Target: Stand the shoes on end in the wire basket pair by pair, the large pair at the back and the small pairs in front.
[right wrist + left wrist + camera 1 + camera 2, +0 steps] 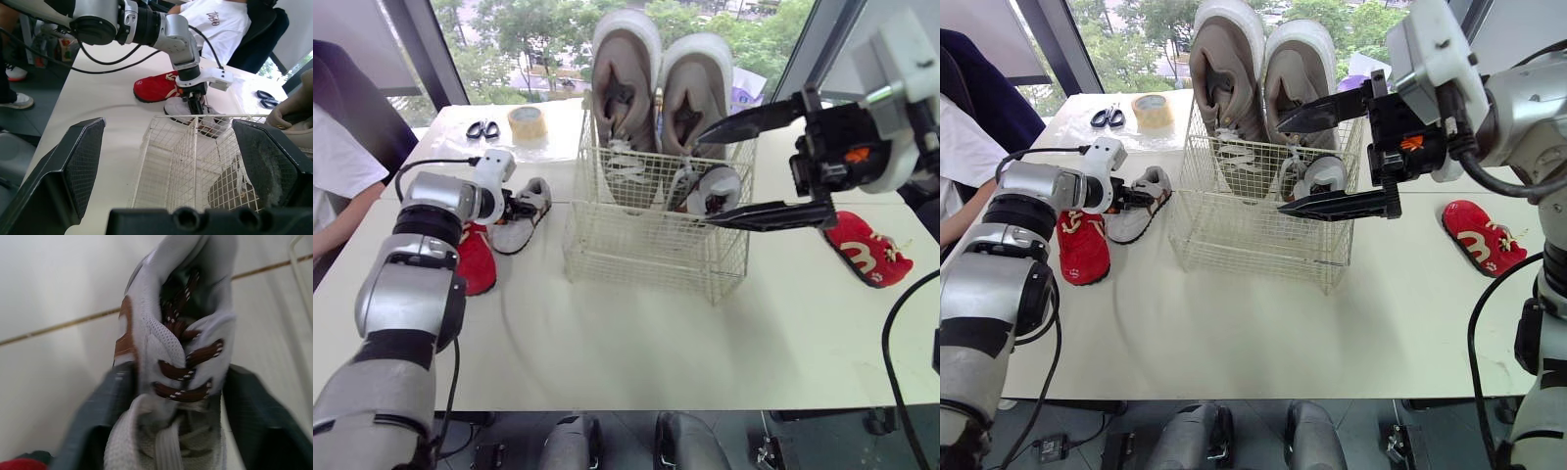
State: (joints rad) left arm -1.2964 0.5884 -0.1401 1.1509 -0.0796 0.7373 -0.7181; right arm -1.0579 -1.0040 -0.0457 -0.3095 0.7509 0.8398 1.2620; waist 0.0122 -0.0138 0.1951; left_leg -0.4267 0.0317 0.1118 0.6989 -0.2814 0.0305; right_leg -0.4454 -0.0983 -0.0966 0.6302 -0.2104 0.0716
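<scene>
The wire basket [646,250] stands mid-table. The large beige pair [656,88] stands on end at its back, and one small grey shoe [715,191] stands in front at the right. Left of the basket the other small grey shoe [530,211] lies on the table; my left gripper [517,207] is closing on its heel end, a finger [102,421] on each side. My right gripper [705,179] hangs wide open over the basket's right side, holding nothing. One red shoe [477,257] lies by my left arm, its mate [867,250] at the far right.
Scissors [482,128] and a roll of tape [528,121] lie at the back left. A person in a white shirt [337,166] sits at the table's left edge. A seam runs across the white table [636,343].
</scene>
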